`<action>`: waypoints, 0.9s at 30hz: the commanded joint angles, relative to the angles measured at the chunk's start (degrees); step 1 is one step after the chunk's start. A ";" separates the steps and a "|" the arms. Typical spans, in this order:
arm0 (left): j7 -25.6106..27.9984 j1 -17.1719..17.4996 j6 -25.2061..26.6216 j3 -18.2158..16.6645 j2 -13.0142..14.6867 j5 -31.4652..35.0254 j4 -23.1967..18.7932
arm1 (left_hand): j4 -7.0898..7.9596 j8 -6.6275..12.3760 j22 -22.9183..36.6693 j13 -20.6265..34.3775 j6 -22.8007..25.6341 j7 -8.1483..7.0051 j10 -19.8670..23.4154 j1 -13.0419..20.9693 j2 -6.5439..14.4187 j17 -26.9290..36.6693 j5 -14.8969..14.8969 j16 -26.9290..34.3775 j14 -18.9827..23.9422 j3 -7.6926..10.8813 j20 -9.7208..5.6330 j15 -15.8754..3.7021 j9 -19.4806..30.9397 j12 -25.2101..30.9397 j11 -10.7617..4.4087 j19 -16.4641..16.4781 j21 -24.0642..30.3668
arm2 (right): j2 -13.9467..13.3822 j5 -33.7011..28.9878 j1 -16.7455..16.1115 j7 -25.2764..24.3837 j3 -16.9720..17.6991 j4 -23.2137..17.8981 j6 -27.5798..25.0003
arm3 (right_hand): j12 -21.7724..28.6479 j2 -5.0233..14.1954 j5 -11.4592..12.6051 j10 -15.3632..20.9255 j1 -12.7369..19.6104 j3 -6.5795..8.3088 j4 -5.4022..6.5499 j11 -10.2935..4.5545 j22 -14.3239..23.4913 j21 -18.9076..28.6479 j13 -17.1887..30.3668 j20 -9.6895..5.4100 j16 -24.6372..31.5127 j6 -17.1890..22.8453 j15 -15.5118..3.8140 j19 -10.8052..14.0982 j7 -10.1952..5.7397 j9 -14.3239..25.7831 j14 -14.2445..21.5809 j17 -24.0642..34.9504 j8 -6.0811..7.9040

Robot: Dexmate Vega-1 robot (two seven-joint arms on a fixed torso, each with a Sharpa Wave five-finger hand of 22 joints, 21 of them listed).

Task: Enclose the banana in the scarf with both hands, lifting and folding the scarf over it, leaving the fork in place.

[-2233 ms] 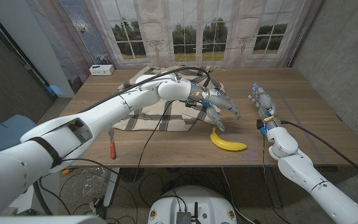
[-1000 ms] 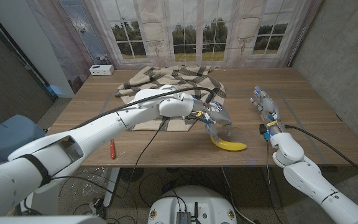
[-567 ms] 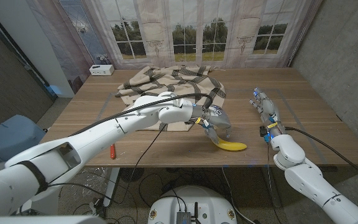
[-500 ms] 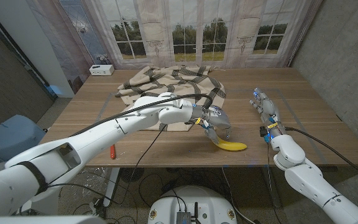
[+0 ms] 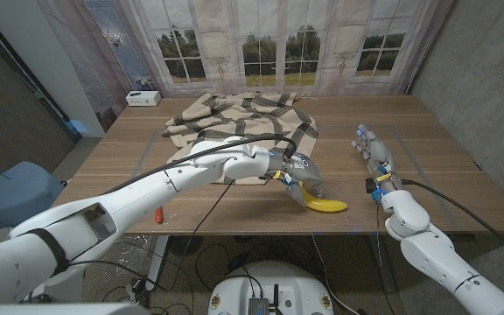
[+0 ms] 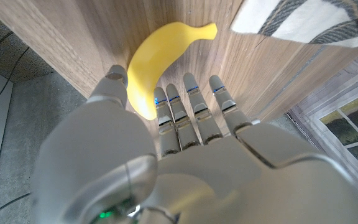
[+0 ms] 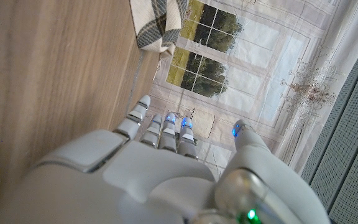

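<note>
Left hand [image 5: 305,178] was down on the far end of the yellow banana [image 5: 325,206], with its thumb on one side and its fingers [image 6: 194,109] on the other, gripping it. Just behind it on the counter [image 5: 427,149] lay the checked scarf [image 5: 234,118]. Right hand [image 5: 374,154] stood apart, holding nothing, fingers straight.

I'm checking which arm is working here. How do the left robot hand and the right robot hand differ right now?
The left robot hand reaches across to the banana, its fingers around one end; the right robot hand stands apart over bare table, touching nothing. The left robot hand is near the scarf; the right robot hand is away from it. Only the left one hovers low over the wooden table.
</note>
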 commanded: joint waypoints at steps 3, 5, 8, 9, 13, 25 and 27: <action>1.32 -0.69 -0.89 1.05 -0.32 0.27 2.17 | -0.73 -1.40 0.29 0.47 -2.59 -0.43 -2.03 3.93 1.79 -0.60 -0.44 -1.23 -1.69 1.16 0.63 -4.69 0.06 -0.88 0.16 -0.78 0.35 | 0.28 -0.07 1.26 0.28 -0.60 1.03 -0.69 | 0.36 -0.14 0.02 0.53 -0.55 -0.18 -0.31 0.10 0.12 0.27 0.27 -0.11 0.26 0.64 0.04 0.67 -0.01 0.09 0.47 0.18 0.26; 1.42 -0.82 -0.85 1.22 -0.37 0.64 2.38 | -1.21 -1.89 0.31 0.60 -3.25 -1.94 -2.66 6.32 2.85 -0.78 -0.74 -1.60 -2.51 1.80 0.70 -5.24 0.04 -1.14 0.24 -0.94 0.52 | 0.29 -0.04 1.40 0.30 -0.65 1.13 -0.76 | 0.38 -0.15 0.02 0.62 -0.58 -0.18 -0.31 0.10 0.12 0.26 0.27 -0.08 0.28 0.67 0.03 0.68 -0.06 0.09 0.53 0.19 0.26; 1.69 -1.01 -0.86 1.43 -0.51 0.77 3.05 | -1.86 -2.39 0.36 0.85 -3.61 -3.07 -3.59 11.00 4.87 -1.41 -1.34 -2.14 -3.08 3.26 0.72 -5.32 0.06 -1.50 0.53 -0.92 0.99 | 0.37 0.01 1.62 0.25 -0.72 1.29 -0.89 | 0.43 -0.14 0.01 0.80 -0.65 -0.19 -0.31 0.03 0.12 0.27 0.28 -0.05 0.28 0.76 0.04 0.70 -0.14 0.09 0.58 0.19 0.27; 1.89 -1.03 -0.82 1.50 -0.51 0.96 3.20 | -2.06 -2.32 0.38 0.94 -3.12 -3.74 -3.66 12.83 5.27 -1.74 -1.66 -2.34 -3.20 3.69 0.50 -5.39 0.08 -1.52 0.60 -0.77 1.26 | 0.42 0.09 1.71 0.28 -0.73 1.37 -0.90 | 0.42 -0.15 0.01 0.79 -0.66 -0.19 -0.31 -0.03 0.12 0.27 0.28 -0.04 0.30 0.77 0.04 0.72 -0.13 0.09 0.63 0.19 0.27; 1.59 -1.37 -0.47 1.83 -0.89 0.82 4.27 | -2.30 -2.05 0.51 1.24 -1.26 -4.75 -3.55 17.61 5.51 -3.02 -2.72 -3.05 -3.16 4.44 -0.56 -5.78 0.09 -1.44 0.54 0.13 2.34 | 0.48 0.09 2.14 0.31 -0.90 1.68 -1.10 | 0.46 -0.16 0.01 0.97 -0.73 -0.21 -0.32 0.19 0.12 0.27 0.28 -0.01 0.29 0.83 0.10 0.74 -0.14 0.09 0.67 0.19 0.27; -1.01 -2.36 0.89 3.14 -1.65 -0.50 6.52 | 0.63 -2.88 0.82 0.78 -0.98 -2.49 -1.80 15.82 4.51 -5.99 -3.75 -4.06 1.82 1.44 -2.60 -5.73 0.21 -1.43 0.24 4.66 6.20 | 0.33 -0.04 3.44 0.32 -1.56 2.30 -2.34 | 0.43 -0.09 0.02 1.10 -0.88 -0.20 -0.32 0.26 0.12 0.27 0.28 0.05 0.30 0.90 0.24 0.77 -0.15 0.10 0.81 0.21 0.24; -0.56 -2.33 0.99 3.29 -1.71 -0.44 6.81 | 0.92 -2.27 0.85 0.57 1.14 -1.57 0.90 15.11 4.75 -6.22 -3.61 -3.86 4.60 1.20 -2.58 -6.22 0.20 -0.73 -0.23 5.27 7.04 | 0.25 -0.14 3.57 0.27 -1.63 2.29 -2.49 | 0.44 -0.07 0.02 1.14 -0.89 -0.19 -0.33 0.27 0.12 0.27 0.29 0.04 0.29 0.90 0.27 0.78 -0.15 0.10 0.82 0.20 0.23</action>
